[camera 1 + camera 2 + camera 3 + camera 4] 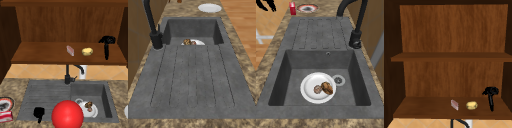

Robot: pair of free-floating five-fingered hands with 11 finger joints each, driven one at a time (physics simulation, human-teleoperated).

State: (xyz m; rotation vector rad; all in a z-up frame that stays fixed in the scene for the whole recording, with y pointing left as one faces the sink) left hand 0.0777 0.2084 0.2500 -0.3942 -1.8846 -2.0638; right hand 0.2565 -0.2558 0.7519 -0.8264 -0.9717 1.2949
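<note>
Nearest, a glossy red ball (pixel 67 114) fills the front edge of the grey ribbed sink (pixel 45 92); the left hand (pixel 39 113) hangs beside it, fingers too dark to tell. Behind the ball, in the basin, lies a round white plate (pixel 318 87) with brown lumps of food (pixel 326 88) — the right side view shows these plainly. Farther up, the right hand (pixel 491 93) hovers over the wooden shelf's (pixel 424 107) right end — its fingers pointing down, relaxed, holding nothing — near a rounded yellow sponge (pixel 471 105) and a small pink block (pixel 454 104).
</note>
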